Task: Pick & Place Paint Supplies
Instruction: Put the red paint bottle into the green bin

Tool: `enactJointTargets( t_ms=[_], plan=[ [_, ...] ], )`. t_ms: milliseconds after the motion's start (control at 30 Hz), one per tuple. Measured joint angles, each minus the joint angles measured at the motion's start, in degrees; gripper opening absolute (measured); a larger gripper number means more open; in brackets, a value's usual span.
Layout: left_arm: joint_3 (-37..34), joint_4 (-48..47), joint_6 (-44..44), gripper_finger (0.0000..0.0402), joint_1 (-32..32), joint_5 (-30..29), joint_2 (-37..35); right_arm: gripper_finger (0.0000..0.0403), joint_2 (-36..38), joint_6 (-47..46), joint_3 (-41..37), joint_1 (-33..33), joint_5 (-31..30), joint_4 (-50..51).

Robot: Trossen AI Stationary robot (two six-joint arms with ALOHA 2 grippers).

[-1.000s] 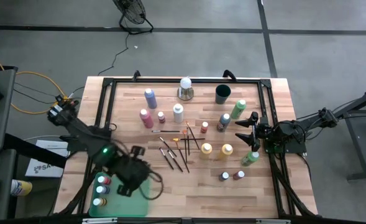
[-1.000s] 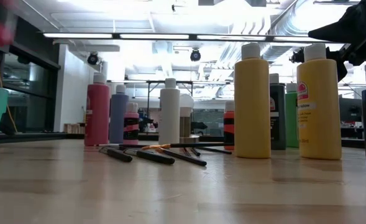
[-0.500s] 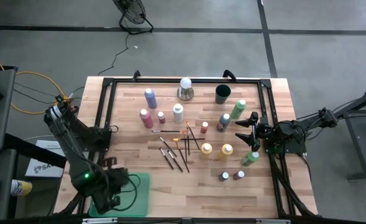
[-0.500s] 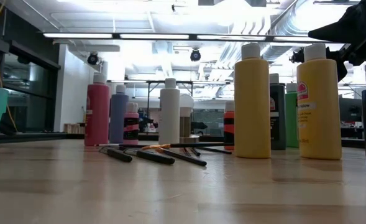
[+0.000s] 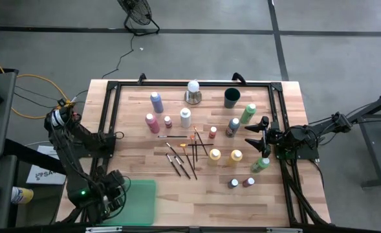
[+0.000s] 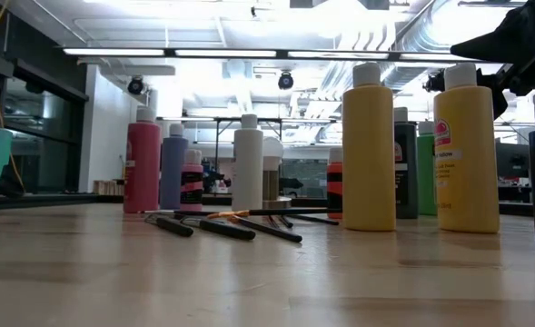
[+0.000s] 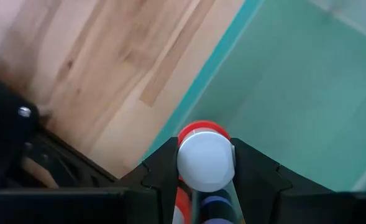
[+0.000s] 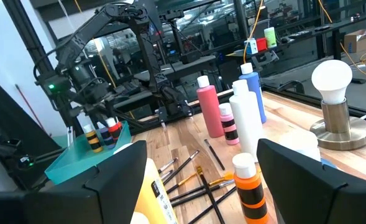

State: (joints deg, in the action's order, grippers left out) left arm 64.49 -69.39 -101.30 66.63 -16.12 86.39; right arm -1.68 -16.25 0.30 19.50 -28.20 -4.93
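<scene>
High view: left end effector (image 5: 106, 202) sits over the green tray (image 5: 141, 200) at the near left corner of the tabletop (image 5: 132, 162); right end effector (image 5: 256, 134) waits at the right edge, fingers spread wide and empty, beside paint bottles (image 5: 185, 117) and brushes (image 5: 180, 157) mid-table.

Low view: two yellow bottles (image 6: 369, 150) stand upright to the right of the lying brushes.

Left wrist view: the fingers are closed on a red bottle (image 7: 204, 158) with a white cap, above the tray.

Right wrist view: small bottles stand in the tray (image 8: 86, 158).
</scene>
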Motion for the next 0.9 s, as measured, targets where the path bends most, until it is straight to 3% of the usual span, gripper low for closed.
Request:
enactJointTargets(
  t_ms=[233,900],
  plan=[
    [-2.18,4.05,-1.00,0.0125,0.27,-0.22,-0.05,0.0299,0.00,0.00,0.00,0.00,0.02,0.00],
    [-2.69,4.16,-2.06,0.0125,0.21,2.42,-0.11,0.0299,0.00,0.00,-0.01,0.00,0.02,0.00]
  ],
)
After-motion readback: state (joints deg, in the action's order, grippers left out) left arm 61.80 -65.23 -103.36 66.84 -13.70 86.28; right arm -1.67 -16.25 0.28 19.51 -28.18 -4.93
